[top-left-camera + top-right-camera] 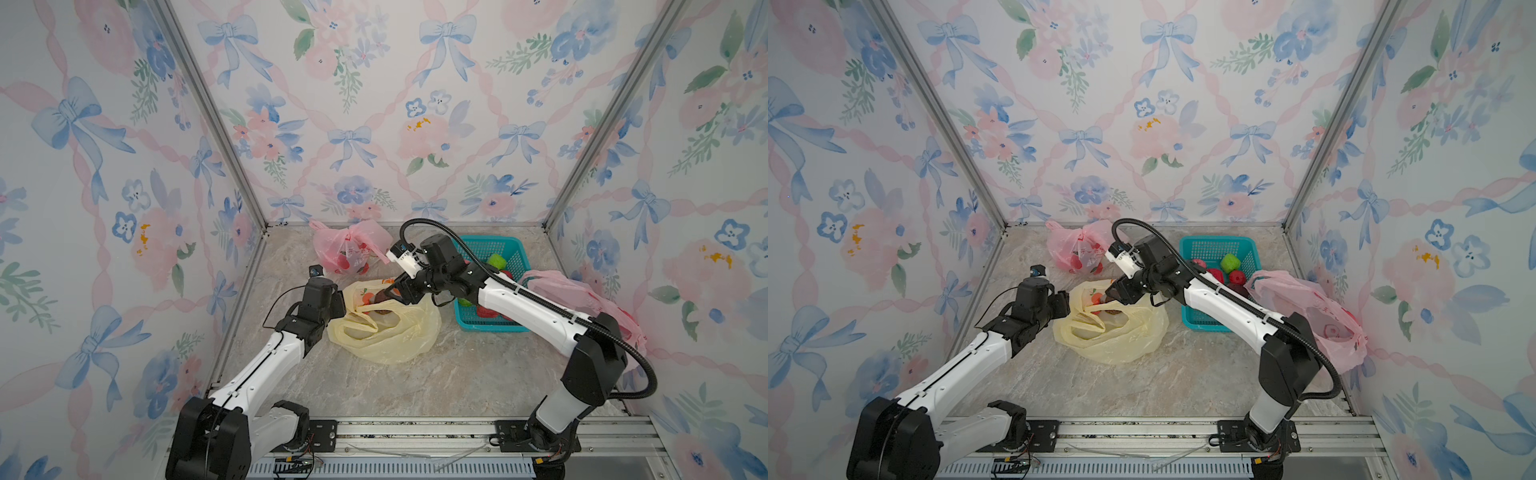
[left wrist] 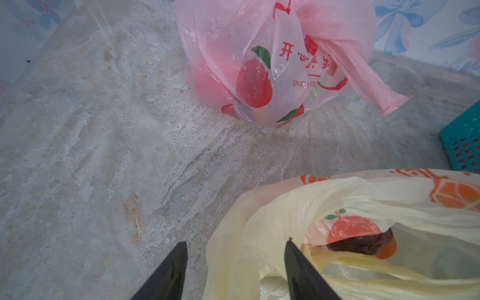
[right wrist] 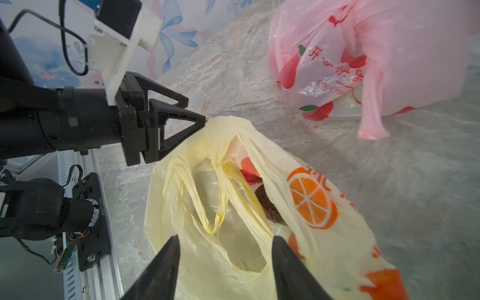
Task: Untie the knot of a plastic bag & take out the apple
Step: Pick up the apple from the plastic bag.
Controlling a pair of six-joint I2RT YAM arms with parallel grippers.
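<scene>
As you look from a top view, your right tool is above the yellow bag. By the left wrist view, your left tool stands wide, straddling the bag's edge. By the right wrist view, jaws wide, the dark apple lies just ahead; loose handles could snag.

You face three walls papered with pink ribbons, blue bows, flowers; aluminium posts in corners; marbled grey floor; metal rail along front; soft even light.
</scene>
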